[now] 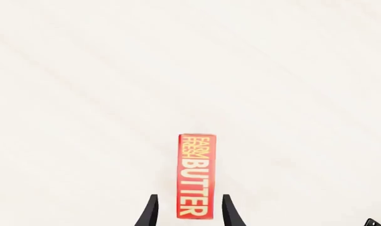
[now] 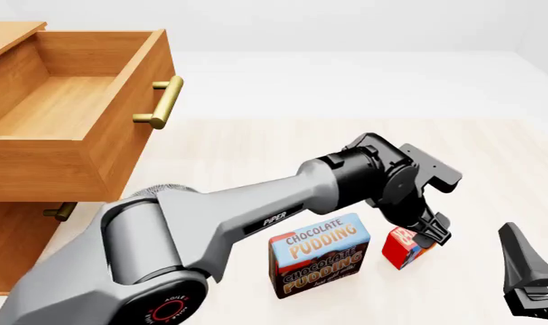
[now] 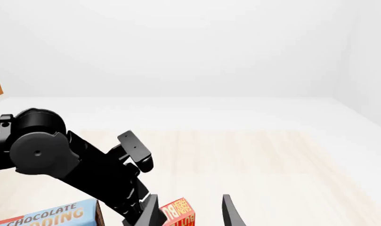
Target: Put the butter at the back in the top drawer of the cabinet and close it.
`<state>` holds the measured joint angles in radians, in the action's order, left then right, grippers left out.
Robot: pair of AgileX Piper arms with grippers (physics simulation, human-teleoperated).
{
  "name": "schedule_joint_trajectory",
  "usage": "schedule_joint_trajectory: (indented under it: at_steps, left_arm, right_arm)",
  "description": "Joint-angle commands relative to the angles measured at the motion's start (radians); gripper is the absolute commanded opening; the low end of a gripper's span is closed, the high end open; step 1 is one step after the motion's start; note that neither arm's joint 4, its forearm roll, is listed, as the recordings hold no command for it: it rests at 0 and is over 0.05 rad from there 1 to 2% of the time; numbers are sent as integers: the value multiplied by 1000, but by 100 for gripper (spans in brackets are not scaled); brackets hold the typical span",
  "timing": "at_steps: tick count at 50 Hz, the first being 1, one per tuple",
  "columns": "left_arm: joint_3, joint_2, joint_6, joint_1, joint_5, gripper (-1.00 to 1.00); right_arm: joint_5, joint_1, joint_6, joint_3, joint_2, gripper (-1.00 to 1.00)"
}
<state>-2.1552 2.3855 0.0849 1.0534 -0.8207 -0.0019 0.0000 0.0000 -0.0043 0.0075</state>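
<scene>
The butter (image 1: 197,176), a small red box with white and yellow lettering, lies on the pale table to the right of the pudding box in the front view (image 2: 402,248). My left gripper (image 1: 190,212) is open and straddles the butter's near end, with a small gap on each side; in the front view it hangs low over the box (image 2: 427,233). The cabinet (image 2: 21,244) stands at the left with its top drawer (image 2: 66,108) pulled out and nothing inside. My right gripper (image 3: 189,213) is open and holds nothing, low at the right (image 2: 527,271).
A blue-and-brown Chocolate Pudding box (image 2: 319,264) stands upright just left of the butter, close to my left wrist. The open drawer's brass handle (image 2: 163,101) juts toward the table's middle. A lower drawer's handle (image 2: 61,211) shows beneath it.
</scene>
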Motion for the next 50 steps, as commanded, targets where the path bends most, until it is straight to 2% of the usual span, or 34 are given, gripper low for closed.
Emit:
schedule_joint_trajectory:
  at_steps: [1,50]
  left_arm:
    - [-14,20,-2,3,-2,100]
    - [17,35,13,11,26,100]
  right_arm:
    - [0,0,0,0,0,100]
    - [0,0,0,0,0,100]
